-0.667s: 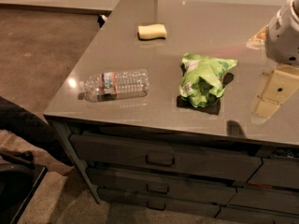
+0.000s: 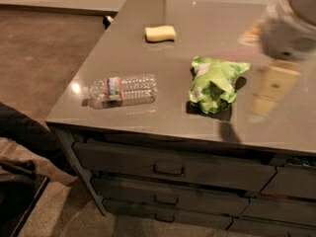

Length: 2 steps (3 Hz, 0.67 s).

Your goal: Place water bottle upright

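The water bottle (image 2: 123,89) lies on its side near the front left corner of the grey counter (image 2: 158,48), its white cap pointing left and its red, white and blue label near the cap end. My gripper (image 2: 269,92) hangs at the right side above the counter, blurred, well to the right of the bottle and just right of the green snack bag (image 2: 213,83). It holds nothing that I can see.
A yellow sponge (image 2: 160,33) lies at the back middle of the counter. Drawers with handles (image 2: 168,170) run below the counter's front edge. Brown carpet floor lies to the left, with a dark object (image 2: 19,132) at the lower left.
My gripper has moved a little up and to the left, now blurred by motion. The bottle, bag and sponge have not moved.
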Tool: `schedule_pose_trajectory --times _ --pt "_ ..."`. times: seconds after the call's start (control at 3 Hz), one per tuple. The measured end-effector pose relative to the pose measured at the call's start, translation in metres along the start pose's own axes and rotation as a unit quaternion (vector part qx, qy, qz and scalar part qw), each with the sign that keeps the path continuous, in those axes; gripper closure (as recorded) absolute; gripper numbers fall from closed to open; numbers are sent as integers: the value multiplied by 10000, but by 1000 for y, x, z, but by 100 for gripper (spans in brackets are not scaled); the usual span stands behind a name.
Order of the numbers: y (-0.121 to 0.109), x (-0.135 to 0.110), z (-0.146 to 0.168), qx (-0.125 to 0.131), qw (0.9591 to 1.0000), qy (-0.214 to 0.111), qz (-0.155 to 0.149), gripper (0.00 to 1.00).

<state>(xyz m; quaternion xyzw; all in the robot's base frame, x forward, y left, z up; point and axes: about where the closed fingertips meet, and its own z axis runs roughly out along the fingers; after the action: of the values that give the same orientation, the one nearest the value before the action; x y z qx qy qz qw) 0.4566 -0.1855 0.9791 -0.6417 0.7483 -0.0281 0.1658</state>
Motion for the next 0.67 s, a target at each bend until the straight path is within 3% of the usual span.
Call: schedule_pose_trajectory --times 0.67 --pt "-23 -99 23 -248 9958 -281 -841 0"
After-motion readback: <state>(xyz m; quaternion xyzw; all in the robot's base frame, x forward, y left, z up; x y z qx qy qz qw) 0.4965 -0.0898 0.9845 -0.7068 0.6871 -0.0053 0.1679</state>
